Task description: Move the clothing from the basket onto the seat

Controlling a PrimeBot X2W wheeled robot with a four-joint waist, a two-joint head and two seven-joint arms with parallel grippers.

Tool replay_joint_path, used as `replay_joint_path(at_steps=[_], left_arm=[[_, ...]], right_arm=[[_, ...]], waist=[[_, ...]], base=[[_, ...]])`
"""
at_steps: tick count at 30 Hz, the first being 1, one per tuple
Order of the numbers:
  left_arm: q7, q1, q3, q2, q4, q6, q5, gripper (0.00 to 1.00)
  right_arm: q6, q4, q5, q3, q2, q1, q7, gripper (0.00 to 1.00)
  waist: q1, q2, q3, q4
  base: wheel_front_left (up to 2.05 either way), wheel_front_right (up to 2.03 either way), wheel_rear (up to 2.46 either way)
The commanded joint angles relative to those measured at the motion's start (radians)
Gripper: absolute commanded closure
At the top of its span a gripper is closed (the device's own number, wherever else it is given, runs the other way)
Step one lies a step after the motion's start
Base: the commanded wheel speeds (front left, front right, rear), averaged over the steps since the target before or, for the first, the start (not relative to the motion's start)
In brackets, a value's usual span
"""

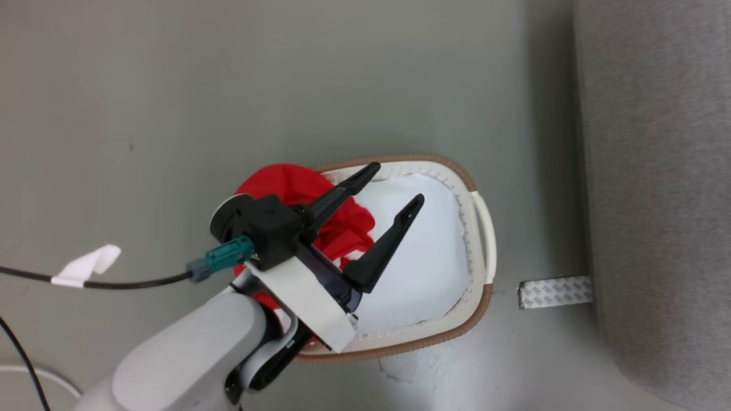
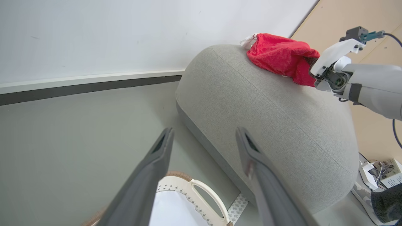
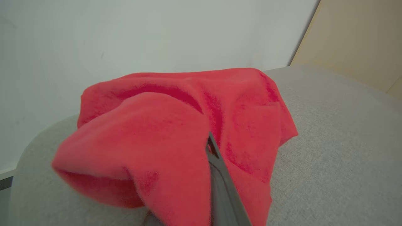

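The white basket (image 1: 457, 171) with a brown rim stands on the floor, and red clothing (image 1: 297, 185) is bunched in its left end, partly under my left arm. My left gripper (image 1: 397, 184) hangs open above the basket, nothing between its fingers; in its wrist view the basket handle (image 2: 204, 191) shows below the spread fingers (image 2: 157, 163). The grey seat (image 1: 657, 171) lies to the right. Another red garment (image 2: 279, 55) rests on top of the seat (image 2: 267, 110). My right gripper (image 2: 309, 70) is shut on that garment (image 3: 176, 125), which drapes over the fingers (image 3: 216, 175).
A patterned metal plate (image 1: 554, 292) lies on the floor between basket and seat. A black cable with a white tape tag (image 1: 85, 265) runs from my left wrist. A white wall with a dark skirting (image 2: 88, 86) stands behind the seat. Electrical boxes and cables (image 2: 383, 171) sit beside it.
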Motion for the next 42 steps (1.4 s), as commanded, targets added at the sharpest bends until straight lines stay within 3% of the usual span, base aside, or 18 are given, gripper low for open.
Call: replay_joint_path(at_steps=[1,6,11,16,25,29,37,42], left_arm=[[-0.009,0.012,0.005,0.009,0.002,0.005,-0.002,0.00],[-0.015,0.053,0.010,0.019,0.014,0.026,-0.022,0.00],[-0.032,0.112,0.021,0.036,0.022,0.057,-0.047,0.00],[-0.065,0.180,0.051,0.043,0.041,0.093,-0.068,0.00],[-0.103,0.313,0.148,0.013,0.095,0.159,-0.064,0.00],[-0.103,0.400,0.255,-0.022,0.106,0.178,-0.017,0.00],[-0.103,0.604,0.480,-0.096,0.155,0.135,0.123,0.00],[-0.103,0.706,0.612,-0.156,0.180,0.076,0.216,0.00]], right_arm=[[-0.002,-0.001,-0.024,-0.008,0.010,0.021,-0.012,0.00],[-0.002,-0.018,-0.028,0.034,0.074,0.075,-0.026,0.00],[-0.002,-0.088,0.028,0.167,0.123,0.188,-0.025,0.00],[-0.002,-0.178,0.161,0.325,0.149,0.319,-0.025,0.00],[-0.002,-0.377,0.357,0.599,0.159,0.573,-0.023,0.00],[-0.002,-0.444,0.398,0.693,0.158,0.680,-0.023,0.00],[-0.003,-0.506,0.434,0.870,0.156,0.861,-0.023,0.00],[-0.003,-0.521,0.463,0.946,0.157,0.941,-0.024,0.00]], waist=[[-0.0002,0.0000,-0.026,-0.016],[-0.0002,0.0000,-0.116,-0.047],[-0.0002,0.0000,-0.210,-0.076],[-0.0002,0.0000,-0.305,-0.081],[-0.0002,0.0000,-0.454,-0.020],[-0.0002,0.0000,-0.509,0.018],[-0.0002,0.0000,-0.598,0.086],[-0.0002,0.0000,-0.647,0.118]], base=[[0.00,0.00,0.00],[0.00,0.00,0.00],[0.00,0.00,0.00],[0.00,0.00,0.00],[0.00,0.00,0.00],[0.00,0.00,0.00],[0.00,0.00,0.00],[0.00,0.00,0.00]])
